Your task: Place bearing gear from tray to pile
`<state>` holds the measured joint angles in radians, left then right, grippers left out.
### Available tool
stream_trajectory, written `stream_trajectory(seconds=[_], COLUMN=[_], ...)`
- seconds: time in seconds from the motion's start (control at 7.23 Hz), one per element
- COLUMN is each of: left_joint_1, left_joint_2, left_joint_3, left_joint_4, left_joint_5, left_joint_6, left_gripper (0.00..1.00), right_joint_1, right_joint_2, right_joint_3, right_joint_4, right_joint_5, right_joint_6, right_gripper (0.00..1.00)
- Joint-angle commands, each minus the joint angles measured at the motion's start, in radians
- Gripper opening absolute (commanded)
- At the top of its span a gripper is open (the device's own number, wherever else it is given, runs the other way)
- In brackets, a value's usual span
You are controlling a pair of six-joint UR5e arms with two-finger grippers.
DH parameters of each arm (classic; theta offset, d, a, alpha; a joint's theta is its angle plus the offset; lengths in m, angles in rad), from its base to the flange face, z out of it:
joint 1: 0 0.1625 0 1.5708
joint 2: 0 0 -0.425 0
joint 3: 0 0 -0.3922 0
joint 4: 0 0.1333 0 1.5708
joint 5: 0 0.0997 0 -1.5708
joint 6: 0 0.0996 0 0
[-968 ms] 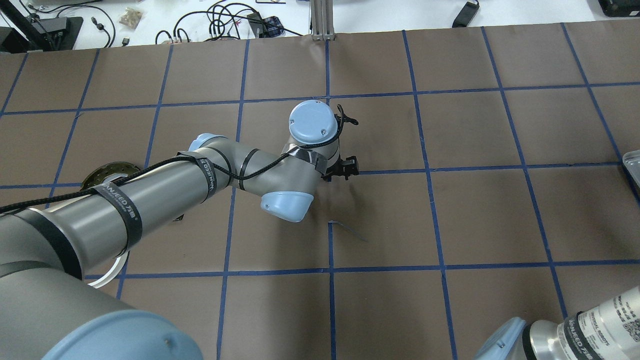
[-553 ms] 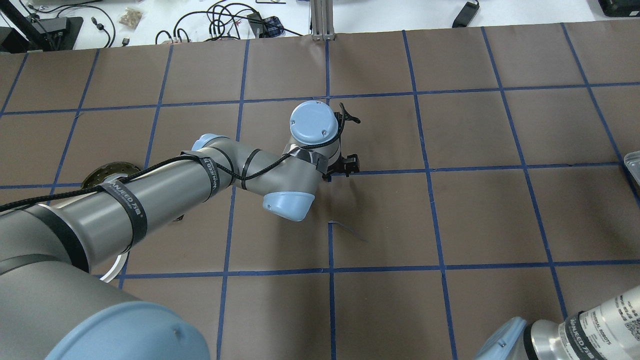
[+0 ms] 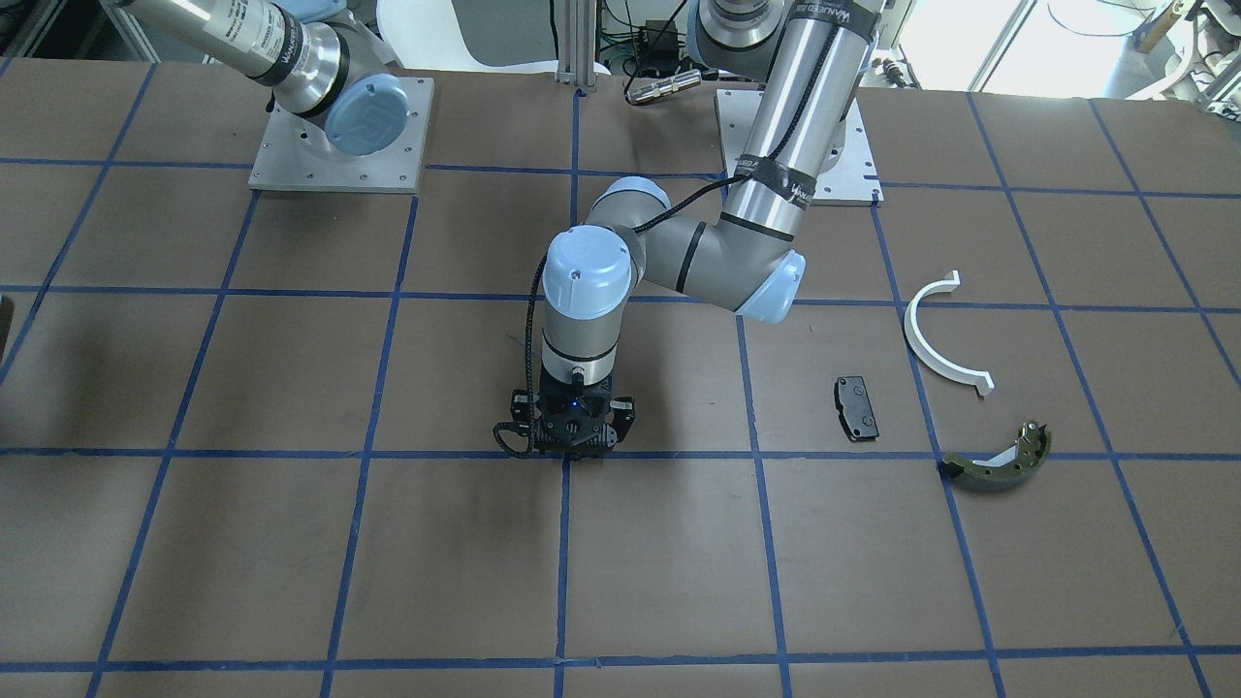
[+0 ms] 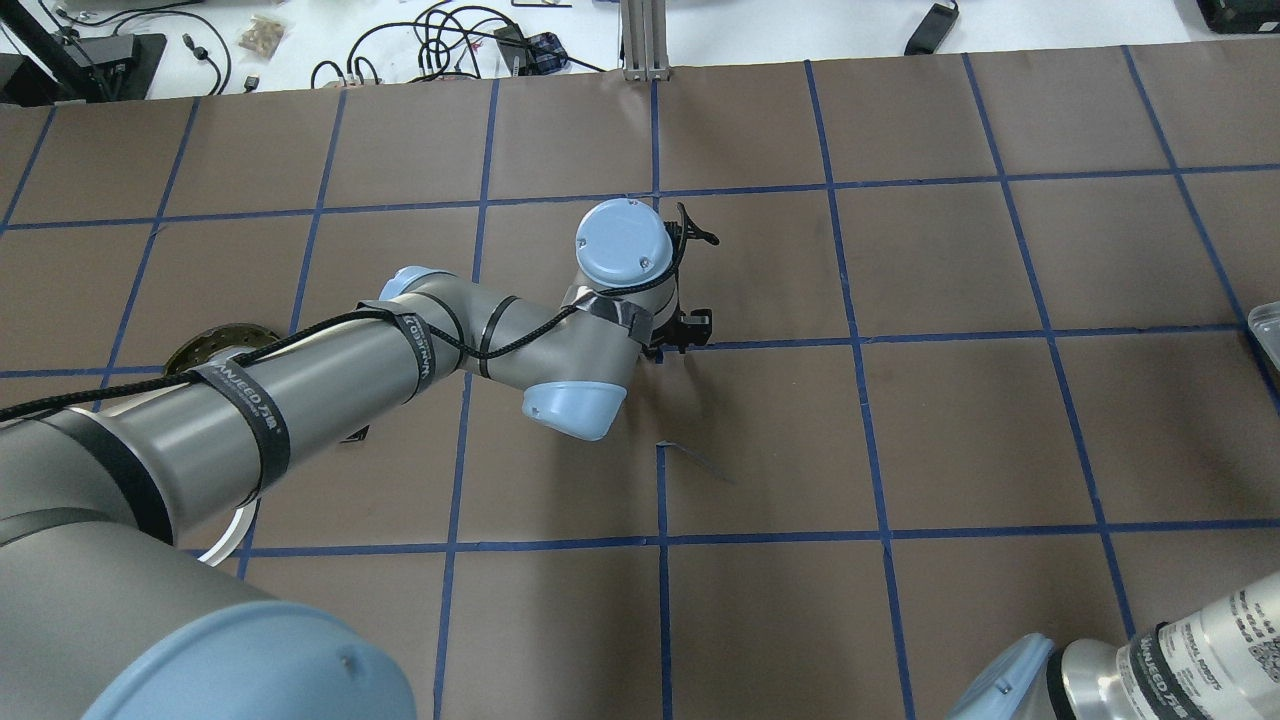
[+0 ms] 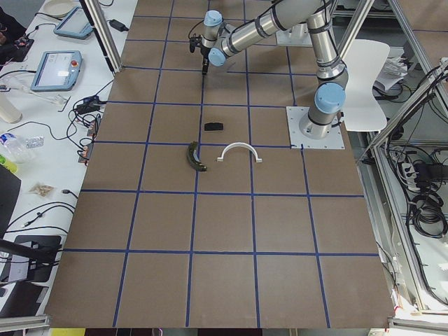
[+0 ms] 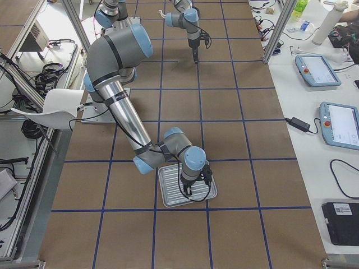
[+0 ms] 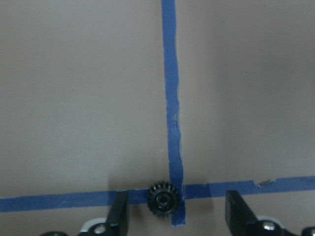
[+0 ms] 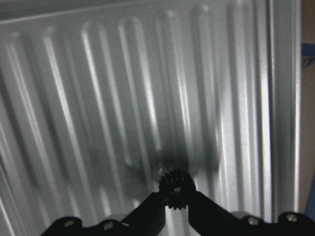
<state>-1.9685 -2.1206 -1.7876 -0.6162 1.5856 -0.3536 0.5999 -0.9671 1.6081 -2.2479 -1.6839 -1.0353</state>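
Observation:
My right gripper (image 8: 175, 202) is shut on a small black bearing gear (image 8: 176, 188) just above the ribbed metal tray (image 8: 98, 98). The exterior right view shows it over that tray (image 6: 171, 193). My left gripper (image 7: 177, 216) is open at mid-table, low over a second small black gear (image 7: 164, 198). That gear lies on a blue tape crossing between the fingers and touches neither. The left gripper (image 3: 574, 446) is far from the pile. The pile is a white half-ring (image 3: 938, 334), a black brake pad (image 3: 857, 408) and an olive brake shoe (image 3: 999, 463).
The table is brown paper with a blue tape grid. The tray's corner (image 4: 1265, 325) shows at the overhead view's right edge. Cables and devices lie beyond the far table edge. The left arm's wrist (image 4: 575, 405) hangs over mid-table.
The left wrist and gripper have shifted slightly, first right and then back left. Nothing else has visibly moved.

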Motion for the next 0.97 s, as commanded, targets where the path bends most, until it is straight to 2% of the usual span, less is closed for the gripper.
stream_trajectory(seconds=[0.0,0.14,0.28,0.41,0.55,0.83], left_joint_1=[0.017,0.017,0.019,0.017,0.019,0.031], left_joint_2=[-0.001,-0.004,-0.004,-0.004,-0.002,0.027], left_joint_3=[0.004,0.004,0.004,0.002,0.004,0.01], left_joint_4=[0.001,0.001,0.0,0.0,0.001,-0.005], left_joint_5=[-0.001,-0.001,-0.001,0.001,0.001,0.02], left_joint_6=[0.013,0.016,0.015,0.015,0.016,0.062], left_gripper=[0.66,0.43,0.24,0.13,0.08,0.07], right_joint_1=[0.012,0.05,0.136,0.228,0.312,0.485], right_joint_2=[-0.073,-0.106,-0.134,-0.15,-0.151,-0.153], right_joint_3=[0.009,0.009,0.012,0.012,0.012,0.035], right_joint_4=[0.017,0.037,0.039,0.036,0.039,0.047], right_joint_5=[0.001,0.009,0.029,0.049,0.046,0.046], right_joint_6=[0.0,0.0,0.0,0.023,0.078,0.215], right_gripper=[0.0,0.0,0.0,0.0,0.0,0.0])
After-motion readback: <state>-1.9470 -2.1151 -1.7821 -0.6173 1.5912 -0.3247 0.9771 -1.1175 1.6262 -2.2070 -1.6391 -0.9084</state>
